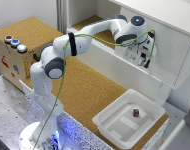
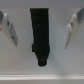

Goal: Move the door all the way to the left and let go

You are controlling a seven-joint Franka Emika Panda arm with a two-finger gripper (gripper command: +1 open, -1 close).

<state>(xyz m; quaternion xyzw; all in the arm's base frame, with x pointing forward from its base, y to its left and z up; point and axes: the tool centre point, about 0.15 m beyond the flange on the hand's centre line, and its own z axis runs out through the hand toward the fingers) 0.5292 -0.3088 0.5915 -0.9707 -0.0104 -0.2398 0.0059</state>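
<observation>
White tray (image 1: pixel 107 122) sits nearest on cork surface (image 1: pixel 77 90), holding a small dark object (image 1: pixel 136 113), well clear of cabinet. Beyond tray, tool (image 1: pixel 144 59) is up against the door (image 1: pixel 160 42), fingers (image 2: pixel 11 29) spread open w/ a dark handle between, prob. lined up to grab it for pushing the door left.

Door (image 1: pixel 162 42): big flat white panel, plain and smooth, upright on cabinet front, at exterior view's right side. In wrist view, door (image 2: pixel 42 72) fills the bkgd.
</observation>
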